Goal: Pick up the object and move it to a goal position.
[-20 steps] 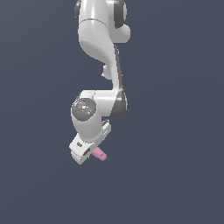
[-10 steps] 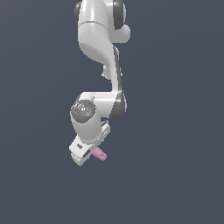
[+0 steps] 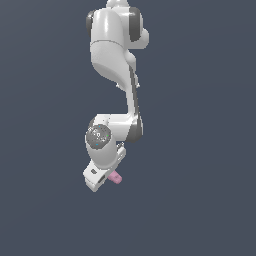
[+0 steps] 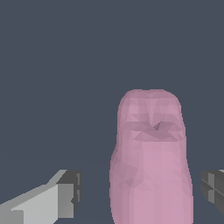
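The object (image 3: 116,177) is a small pink stubby block with a narrower rounded end. In the exterior view it lies against the lower end of the white arm's hand. My gripper (image 3: 111,176) is at the object. In the wrist view the pink object (image 4: 151,166) stands large between my two fingers. The gripper (image 4: 140,188) is open around it. One grey finger pad (image 4: 72,192) stands clearly apart from the block. The other pad (image 4: 212,186) is close to its other side with a thin gap. The fingertips are hidden in the exterior view.
A plain dark grey-blue surface (image 3: 200,150) fills both views. The white arm (image 3: 115,55) reaches down from the top of the exterior view, with its wrist joint (image 3: 99,136) just above the hand.
The wrist and hand have come down a little toward the pink object. The object has stayed in place.
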Motion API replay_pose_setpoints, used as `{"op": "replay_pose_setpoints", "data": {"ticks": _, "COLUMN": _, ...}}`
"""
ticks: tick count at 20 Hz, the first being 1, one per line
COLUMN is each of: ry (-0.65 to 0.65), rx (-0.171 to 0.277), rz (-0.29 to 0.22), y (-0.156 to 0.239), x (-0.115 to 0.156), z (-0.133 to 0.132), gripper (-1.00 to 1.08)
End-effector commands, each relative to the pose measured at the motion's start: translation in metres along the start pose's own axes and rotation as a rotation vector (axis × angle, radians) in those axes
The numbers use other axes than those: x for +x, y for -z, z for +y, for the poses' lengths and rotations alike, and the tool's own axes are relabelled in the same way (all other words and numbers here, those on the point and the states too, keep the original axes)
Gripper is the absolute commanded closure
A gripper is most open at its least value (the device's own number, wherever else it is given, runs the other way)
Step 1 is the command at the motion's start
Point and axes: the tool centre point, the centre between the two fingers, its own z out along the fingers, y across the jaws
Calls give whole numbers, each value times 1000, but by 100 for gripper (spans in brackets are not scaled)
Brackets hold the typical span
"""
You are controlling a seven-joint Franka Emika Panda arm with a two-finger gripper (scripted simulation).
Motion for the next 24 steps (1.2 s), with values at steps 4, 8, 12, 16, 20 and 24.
{"op": "replay_pose_setpoints", "data": {"ticks": 4, "ry": 0, "rx": -2, "rz": 1, "y": -5, "x": 1, "z": 2, "gripper": -92}}
{"op": "replay_pose_setpoints", "data": {"ticks": 8, "ry": 0, "rx": -2, "rz": 1, "y": -4, "x": 1, "z": 2, "gripper": 108}}
{"op": "replay_pose_setpoints", "data": {"ticks": 12, "ry": 0, "rx": -2, "rz": 1, "y": -4, "x": 1, "z": 2, "gripper": 108}}
{"op": "replay_pose_setpoints", "data": {"ticks": 16, "ry": 0, "rx": -2, "rz": 1, "y": -4, "x": 1, "z": 2, "gripper": 108}}
{"op": "replay_pose_setpoints", "data": {"ticks": 20, "ry": 0, "rx": -2, "rz": 1, "y": -2, "x": -1, "z": 1, "gripper": 108}}
{"op": "replay_pose_setpoints", "data": {"ticks": 24, "ry": 0, "rx": -2, "rz": 1, "y": 4, "x": -7, "z": 0, "gripper": 108}}
